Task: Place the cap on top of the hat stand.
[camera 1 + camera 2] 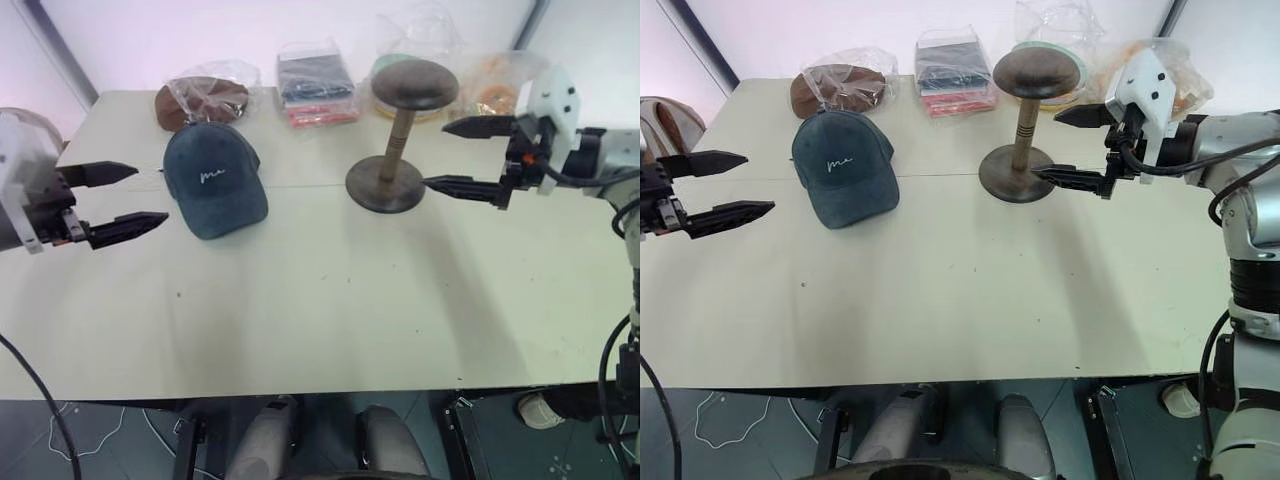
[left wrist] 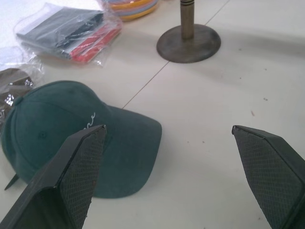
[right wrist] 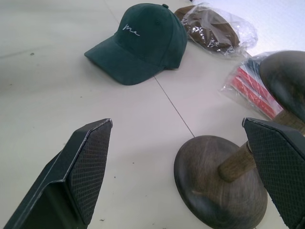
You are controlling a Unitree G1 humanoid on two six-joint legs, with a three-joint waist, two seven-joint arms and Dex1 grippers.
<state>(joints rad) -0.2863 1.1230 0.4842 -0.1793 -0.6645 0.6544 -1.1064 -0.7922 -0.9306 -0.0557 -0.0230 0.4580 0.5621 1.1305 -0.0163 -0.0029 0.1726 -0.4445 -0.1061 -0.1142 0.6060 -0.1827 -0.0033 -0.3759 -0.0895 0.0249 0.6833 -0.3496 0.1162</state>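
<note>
The dark teal cap (image 1: 213,178) with white script lies flat on the table, brim toward me, left of centre. The hat stand (image 1: 398,132), dark wood with a domed top, thin post and round base, stands upright to its right with nothing on it. My left gripper (image 1: 128,198) hovers open just left of the cap, fingers pointing at it. My right gripper (image 1: 448,155) is open beside the stand's right side, its fingers level with the post. In the right wrist view the stand's base (image 3: 219,180) sits between the fingers (image 3: 81,167).
Along the table's far edge (image 1: 120,98) lie a brown cap in clear plastic (image 1: 203,98), a bagged stack of dark and red items (image 1: 316,85) and more plastic-wrapped goods (image 1: 488,88) behind the stand. A seam crosses the tabletop.
</note>
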